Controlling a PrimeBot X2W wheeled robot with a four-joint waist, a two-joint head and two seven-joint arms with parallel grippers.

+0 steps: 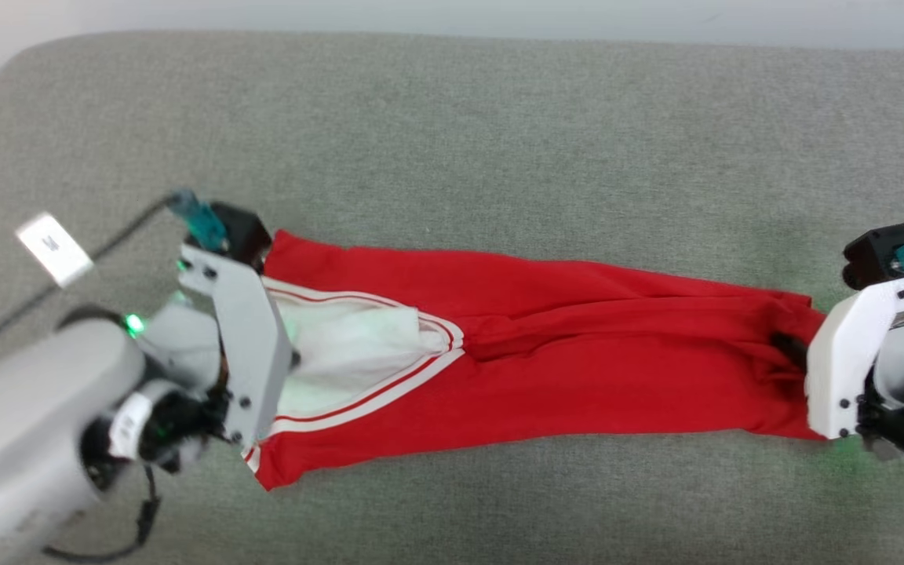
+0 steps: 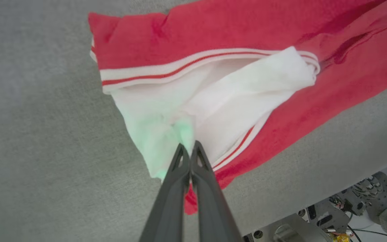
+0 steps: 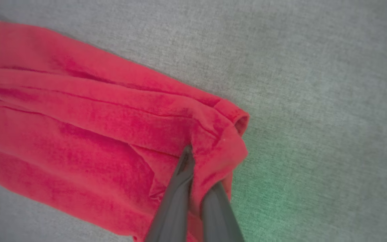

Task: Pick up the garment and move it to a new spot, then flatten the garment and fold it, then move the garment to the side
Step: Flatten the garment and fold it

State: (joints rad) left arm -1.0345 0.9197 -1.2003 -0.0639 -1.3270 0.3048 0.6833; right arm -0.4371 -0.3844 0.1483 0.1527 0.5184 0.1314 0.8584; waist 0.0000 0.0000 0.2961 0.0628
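**Both claws pinched on opposite ends of the red jersey**

The left claw (image 2: 188, 149) has its two dark fingers pressed together, their tips nipping a bunch of white sleeve fabric (image 2: 233, 97) that is tinted green by the arm's light. Just around that pinch, the white-and-red striped trim (image 2: 180, 65) runs in a V along both sides of the white cloth, with red cloth beyond it.

The right claw (image 3: 193, 159) is closed on the other end of the red jersey (image 1: 562, 353). A fold of red cloth near the hem corner sits between its fingers, and one finger is partly covered by the fabric draped over it. A green glow falls on the bare surface just beside this corner.

From the head view, the jersey lies as a long, narrow band across the middle of the grey fabric-covered table (image 1: 452, 118). Lengthwise creases run through it, the white sleeve end is at the robot's left and the plain red end is at its right. No lettering is visible on the exposed side.

A white tag (image 1: 53, 247) hangs on a dark cable (image 1: 118, 235) near the left wrist, above the table's left part.
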